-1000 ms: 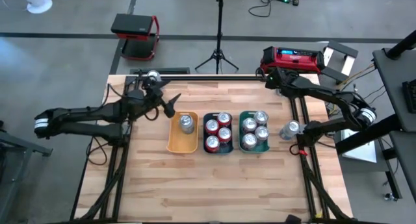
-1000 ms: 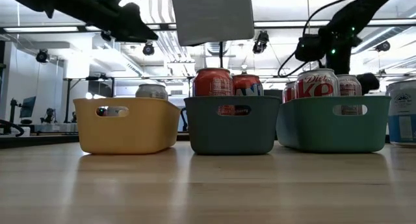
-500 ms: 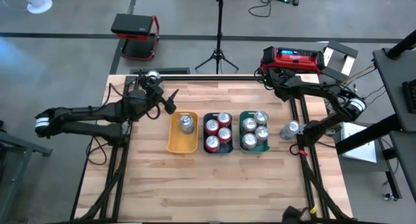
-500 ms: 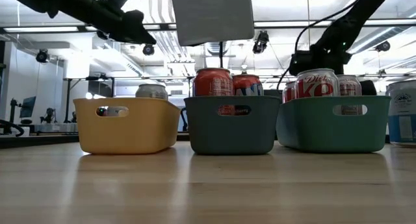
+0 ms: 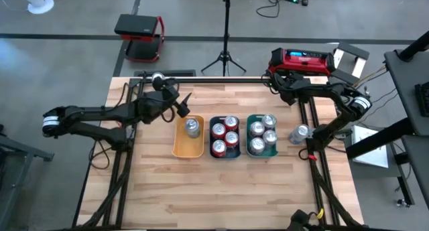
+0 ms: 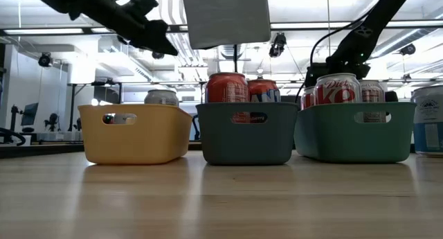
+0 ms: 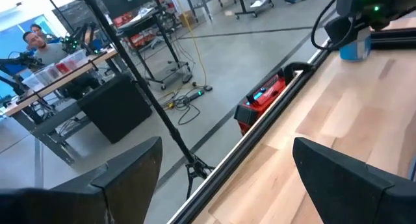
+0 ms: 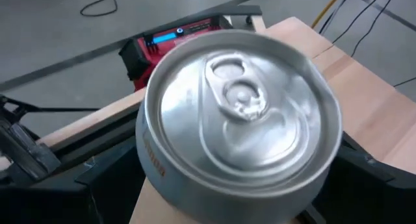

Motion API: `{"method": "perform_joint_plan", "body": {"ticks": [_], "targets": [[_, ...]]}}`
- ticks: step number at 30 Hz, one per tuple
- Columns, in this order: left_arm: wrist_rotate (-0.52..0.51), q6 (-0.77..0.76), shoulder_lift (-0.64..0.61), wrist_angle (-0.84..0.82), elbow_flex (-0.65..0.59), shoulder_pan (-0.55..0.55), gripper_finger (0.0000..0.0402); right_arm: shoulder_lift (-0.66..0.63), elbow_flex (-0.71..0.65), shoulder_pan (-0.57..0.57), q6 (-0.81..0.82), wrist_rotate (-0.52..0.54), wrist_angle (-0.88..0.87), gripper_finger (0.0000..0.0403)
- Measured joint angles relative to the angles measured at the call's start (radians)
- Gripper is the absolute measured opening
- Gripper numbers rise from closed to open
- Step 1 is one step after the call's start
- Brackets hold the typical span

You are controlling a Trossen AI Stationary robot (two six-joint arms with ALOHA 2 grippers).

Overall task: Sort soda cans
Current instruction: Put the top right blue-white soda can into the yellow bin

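Your right claw (image 5: 303,134) grips a silver can (image 8: 239,123) at the worktop's (image 5: 201,191) back right corner, near the red radio. Left claw (image 5: 182,105) hangs open, upper left of the yellow tray (image 5: 177,150). Step in hand: grasping. Next: place it in its matching tray.

Bright overhead light — blurry close-ups

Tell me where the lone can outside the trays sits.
In the high view, the lone can stands at the table's right edge, right of the green tray.
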Motion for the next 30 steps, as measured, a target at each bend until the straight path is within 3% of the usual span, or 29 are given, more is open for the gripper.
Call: {"method": "perform_joint_plan", "body": {"ticks": [10,16,25,30], "targets": [[-0.061,0.013,0.037,-0.007,0.021,0.003,0.0307,-0.01,0.0,0.006,-0.033,0.014,-0.001,0.0287],[-0.065,0.029,-0.002,-0.103,0.02,0.003,0.0285,-0.077,-0.001,0.06,-0.102,-0.006,-0.014,0.0291],[-0.067,0.031,-0.108,-0.138,-0.051,0.003,0.0267,-0.356,0.045,0.288,-0.32,0.008,-0.019,0.0295],[-0.058,0.03,-0.217,-0.129,-0.103,0.003,0.0267,-0.426,0.123,0.478,-0.412,-0.037,-0.017,0.0294]]}}
